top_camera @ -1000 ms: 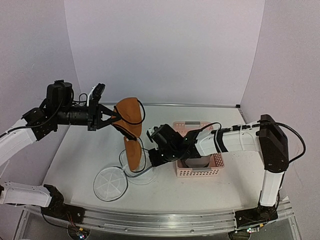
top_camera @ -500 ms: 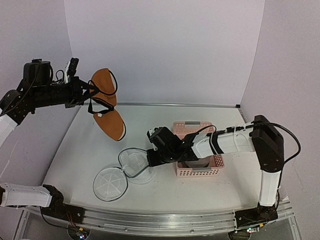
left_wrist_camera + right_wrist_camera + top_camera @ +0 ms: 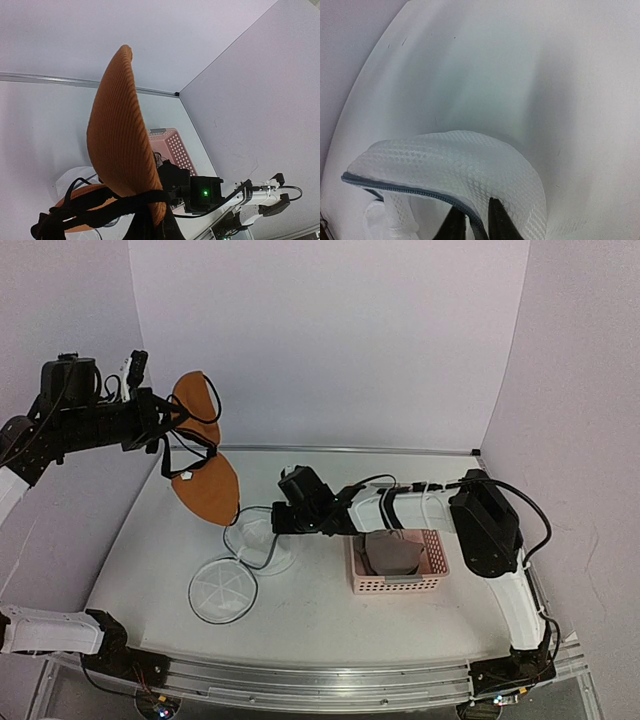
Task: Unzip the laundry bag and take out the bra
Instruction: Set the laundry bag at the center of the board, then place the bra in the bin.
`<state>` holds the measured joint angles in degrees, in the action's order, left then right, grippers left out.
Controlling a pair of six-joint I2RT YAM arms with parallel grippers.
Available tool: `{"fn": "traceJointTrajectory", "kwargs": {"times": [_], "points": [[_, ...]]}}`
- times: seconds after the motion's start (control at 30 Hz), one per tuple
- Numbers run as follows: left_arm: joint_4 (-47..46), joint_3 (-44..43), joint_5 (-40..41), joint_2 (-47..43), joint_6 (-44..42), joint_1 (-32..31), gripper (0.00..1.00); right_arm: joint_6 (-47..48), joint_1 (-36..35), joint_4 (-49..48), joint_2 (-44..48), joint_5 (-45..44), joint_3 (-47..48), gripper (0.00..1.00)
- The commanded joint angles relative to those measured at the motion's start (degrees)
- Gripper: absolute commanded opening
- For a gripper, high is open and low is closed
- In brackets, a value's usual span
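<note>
The left gripper clamps the bra by its straps, up left of the laundry bag; the right gripper is letting go of the bag's rim. The thin straps could slip, dropping it.

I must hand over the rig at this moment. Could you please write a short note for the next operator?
Left gripper: shut on the bra by its black straps; it hangs high over the left of the table.
Right gripper: letting go of the zipper rim of the laundry bag, which sits on the table, its lid open flat beside it.
Done: bag unzipped, bra out.
Left: probably set the bra down and release the bag.
</note>
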<state>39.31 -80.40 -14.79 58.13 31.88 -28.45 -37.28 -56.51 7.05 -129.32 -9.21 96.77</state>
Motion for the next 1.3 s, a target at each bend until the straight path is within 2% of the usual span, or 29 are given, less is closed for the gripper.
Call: {"fn": "traceJointTrajectory", "kwargs": {"times": [0.0,0.17,0.3,0.4,0.57,0.77,0.93,1.07,1.27], "points": [[-1.03,-2.65,-0.67,-0.52,-0.82,0.22,0.00,-0.39,0.94,-2.41,-0.96,1.72,6.11,0.28],[-1.37,-3.77,-2.32,-0.08,-0.83,0.23,0.00,2.38,0.95,-3.64,5.16,2.22,3.25,0.48],[-1.58,-5.19,-3.95,0.60,-1.72,0.23,0.00,4.47,0.96,-4.14,13.11,1.64,-3.90,0.60],[-1.91,-5.88,-5.34,1.25,-3.06,0.23,0.00,5.93,0.92,-6.18,20.48,2.82,-10.39,0.67],[-4.28,-5.68,-10.67,1.88,-6.55,0.23,0.00,8.71,0.93,-8.63,29.24,9.86,-19.03,0.76],[-13.86,-2.66,-24.41,2.47,-11.44,0.23,0.00,13.42,0.89,-8.49,39.40,16.00,-28.10,0.80],[-20.36,-2.66,-36.04,6.05,-11.63,-0.01,0.00,16.33,0.97,-7.16,50.73,12.45,-35.97,0.84],[-25.26,-3.05,-40.20,9.87,-11.12,-2.58,0.00,17.41,1.05,-4.18,60.32,8.03,-40.91,0.87],[-29.59,-6.41,-41.17,17.77,-12.01,-8.54,0.00,16.98,1.05,-0.11,71.61,2.48,-45.78,0.88]]}}
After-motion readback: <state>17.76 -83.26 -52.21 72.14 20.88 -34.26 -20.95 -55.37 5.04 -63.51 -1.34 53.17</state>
